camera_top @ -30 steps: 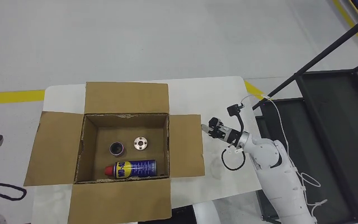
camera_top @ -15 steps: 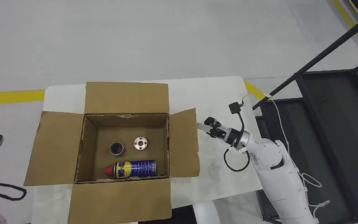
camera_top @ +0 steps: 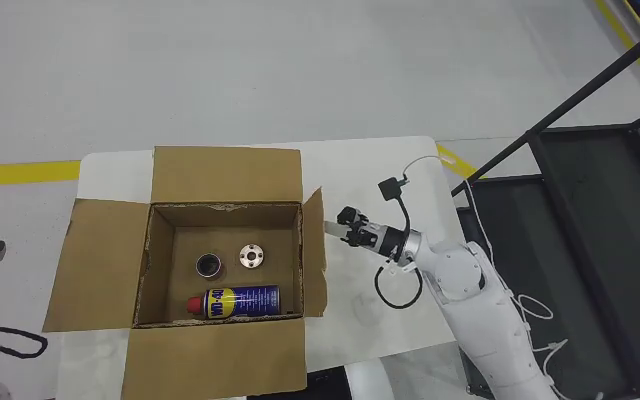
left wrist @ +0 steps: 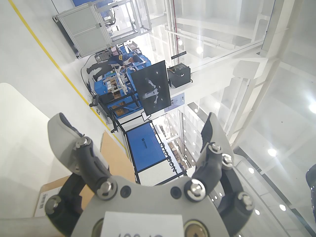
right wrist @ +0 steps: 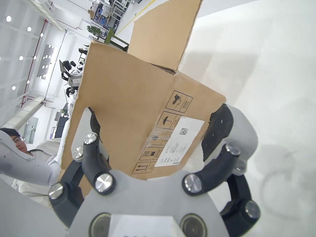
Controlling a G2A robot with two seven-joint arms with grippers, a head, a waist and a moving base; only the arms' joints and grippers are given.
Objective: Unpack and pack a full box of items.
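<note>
An open cardboard box stands on the white table. Inside lie a blue and yellow spray can with a red cap, a dark round part and a pale metal ring. The box's right flap stands nearly upright. My right gripper is open and sits right against the outer face of that flap. My left gripper is open with nothing between its fingers; it points up toward the hall ceiling, beside a bit of cardboard.
The other three flaps lie spread outward: far, left and near. A black metal cart stands just right of the table. Bare tabletop lies between the box and the table's right edge.
My right gripper has moved left toward the box, and the right flap has swung up from lying flat to nearly upright. The items inside have not moved.
</note>
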